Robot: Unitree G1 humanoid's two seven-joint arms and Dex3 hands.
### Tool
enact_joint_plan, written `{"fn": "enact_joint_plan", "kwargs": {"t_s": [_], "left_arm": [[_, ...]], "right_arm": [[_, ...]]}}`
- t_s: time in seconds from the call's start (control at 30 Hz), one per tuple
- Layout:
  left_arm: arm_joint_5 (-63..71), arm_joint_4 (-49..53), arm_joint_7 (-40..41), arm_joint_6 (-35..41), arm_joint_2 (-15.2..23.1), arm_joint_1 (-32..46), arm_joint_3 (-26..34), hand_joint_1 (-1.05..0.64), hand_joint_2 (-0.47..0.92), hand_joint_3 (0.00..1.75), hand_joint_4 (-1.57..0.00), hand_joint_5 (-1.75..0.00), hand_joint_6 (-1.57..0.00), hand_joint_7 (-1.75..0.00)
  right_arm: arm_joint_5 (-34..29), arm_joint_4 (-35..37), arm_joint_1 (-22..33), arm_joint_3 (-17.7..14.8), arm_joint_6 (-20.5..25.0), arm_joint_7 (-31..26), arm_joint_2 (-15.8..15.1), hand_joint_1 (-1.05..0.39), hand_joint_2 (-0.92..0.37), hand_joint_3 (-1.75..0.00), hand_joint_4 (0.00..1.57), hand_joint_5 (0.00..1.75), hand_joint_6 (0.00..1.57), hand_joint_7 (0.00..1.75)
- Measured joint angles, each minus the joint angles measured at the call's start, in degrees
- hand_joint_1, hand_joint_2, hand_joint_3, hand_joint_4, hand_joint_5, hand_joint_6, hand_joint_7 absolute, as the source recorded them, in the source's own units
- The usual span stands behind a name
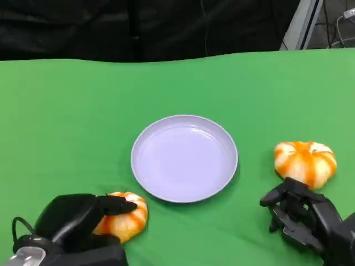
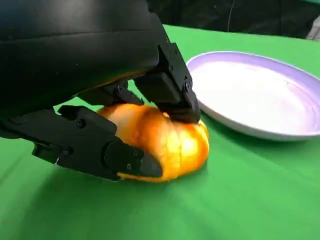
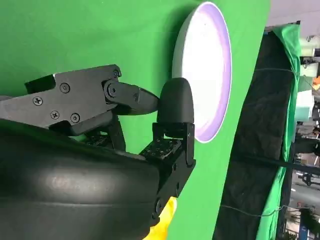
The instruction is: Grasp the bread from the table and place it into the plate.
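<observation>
A round, orange-and-white ridged bread (image 1: pixel 126 218) lies on the green table (image 1: pixel 66 127) just beside the near-left rim of the empty, pale lilac plate (image 1: pixel 184 157), while a second, similar bread (image 1: pixel 305 162) lies apart to the plate's right.
</observation>
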Motion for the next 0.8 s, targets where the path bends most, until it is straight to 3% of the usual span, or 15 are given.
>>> {"fn": "enact_joint_plan", "kwargs": {"t_s": [0.07,0.1,0.13,0.17,0.2,0.23,0.4,0.6,0.8], "left_arm": [[-0.1,0.1,0.3,-0.1,0.0,0.0,-0.1,-0.06,0.92,0.18,-1.41,-0.13,-1.28,-0.07],[-0.1,0.2,0.4,-0.1,0.0,-0.1,-0.1,-0.15,0.89,0.18,-1.1,-0.98,-1.31,-0.19],[0.0,0.9,1.9,-0.6,-0.2,-0.1,0.0,-0.18,0.88,0.19,-0.89,-1.43,-1.29,-0.28],[0.0,2.1,4.8,-1.4,-0.9,-0.1,0.0,-0.19,0.88,0.19,-0.81,-1.59,-1.27,-0.36],[0.1,3.3,7.5,-2.1,-1.7,-0.1,0.0,-0.19,0.89,0.17,-0.78,-1.66,-1.13,-0.65],[0.2,4.3,9.7,-2.8,-2.3,-0.2,0.0,-0.19,0.9,0.16,-0.75,-1.71,-1.01,-0.9],[0.8,7.9,16.4,-5.5,-2.9,-0.6,-0.2,-0.17,0.91,0.16,-0.77,-1.75,-0.83,-1.27],[2.1,9.5,21.9,-7.4,-2.9,-0.5,-0.3,-0.18,0.9,0.2,-0.78,-1.75,-0.88,-1.15],[2.6,8.9,23.9,-7.5,-2.5,0.5,0.5,-0.18,0.88,0.22,-0.8,-1.75,-0.88,-1.16]], "right_arm": [[0.0,0.0,0.0,0.0,0.0,0.0,0.0,-0.25,-0.92,-0.5,0.59,1.75,0.65,1.25],[0.0,-0.1,0.0,0.0,0.0,0.0,0.0,-0.24,-0.92,-0.5,0.59,1.75,0.65,1.25],[0.0,-0.1,0.0,0.0,0.0,0.0,0.0,-0.24,-0.92,-0.5,0.59,1.75,0.65,1.25],[0.0,0.0,0.0,0.0,0.0,0.0,0.0,-0.24,-0.92,-0.5,0.59,1.75,0.66,1.25],[0.0,0.0,0.0,0.0,0.0,0.0,0.0,-0.25,-0.92,-0.5,0.59,1.75,0.66,1.25],[0.0,0.0,0.0,0.0,0.0,0.0,0.0,-0.25,-0.92,-0.5,0.59,1.75,0.66,1.24],[0.1,0.0,0.0,0.0,0.0,0.2,0.0,-0.25,-0.92,-0.49,0.6,1.75,0.66,1.24],[0.0,0.1,0.0,0.0,0.0,-0.1,0.0,-0.24,-0.92,-0.49,0.6,1.75,0.66,1.24],[0.0,0.2,0.0,0.0,0.0,0.0,0.0,-0.25,-0.92,-0.49,0.6,1.75,0.66,1.24]]}}
